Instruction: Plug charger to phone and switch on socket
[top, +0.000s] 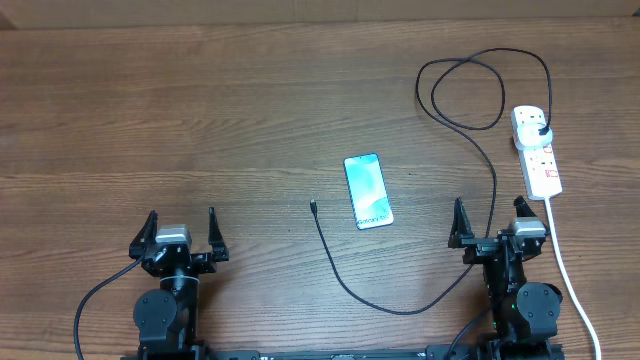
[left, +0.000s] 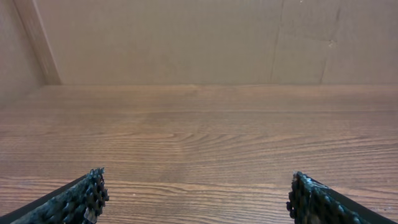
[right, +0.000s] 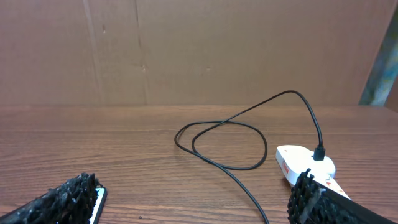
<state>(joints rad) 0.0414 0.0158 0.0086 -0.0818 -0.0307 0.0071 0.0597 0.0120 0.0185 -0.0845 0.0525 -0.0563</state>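
Charger (top: 496, 185) is a thin, floppy black lead, so we reckon it weighs next to nothing and will wriggle about if grabbed mid-length. Its black plug (top: 541, 127) sits in the far end of the socket (top: 537, 152) over on the right. From there it loops out far, runs back past the right end effector (top: 489, 205), then curves near and left up to the connector tip (top: 313, 206). That tip lies just left of the phone (top: 367, 191), mid surface (top: 200, 120), not touching it. Best bet imo is pinching the stiffer bit right behind the tip, though it's tiny and easy to fumble. The phone looks slick and might slide when pushed, so we'd brace it. The left end effector (top: 181, 215) and the right end effector are both spread wide, holding nothing.
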